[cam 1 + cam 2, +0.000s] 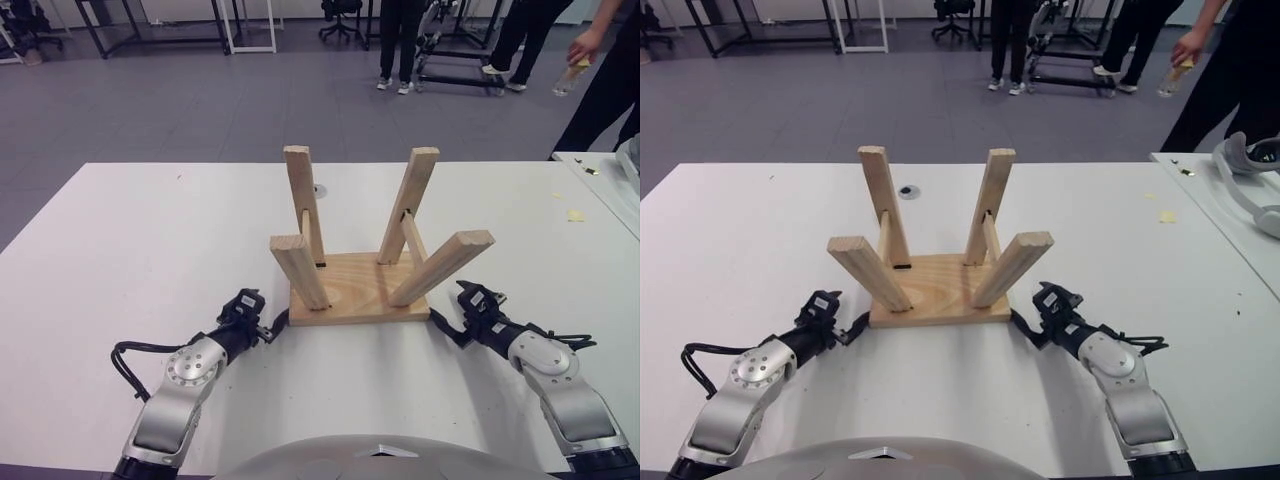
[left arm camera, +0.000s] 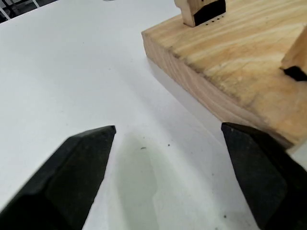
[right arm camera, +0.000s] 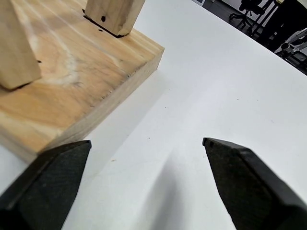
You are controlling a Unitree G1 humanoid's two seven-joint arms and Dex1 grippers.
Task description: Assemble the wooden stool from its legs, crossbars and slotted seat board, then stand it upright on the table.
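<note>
Our left gripper point(image 2: 168, 130) and right gripper point(image 3: 146, 142), jaws spread wide, sit at the near corners of the upside-down stool point(image 1: 940, 285), mid table point(image 1: 120, 240). It looks hard and a bit heavy; we'd hold the seat board point(image 1: 355, 292) by its edges.

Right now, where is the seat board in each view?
Left eye view: seat board centre, flat on the table.
Right eye view: centre, slightly left.
Left wrist view: its thick edge just ahead of the open left pincer.
Right wrist view: its corner just ahead of the open right pincer.
Shared landmark: the legs socketed in it.
</note>
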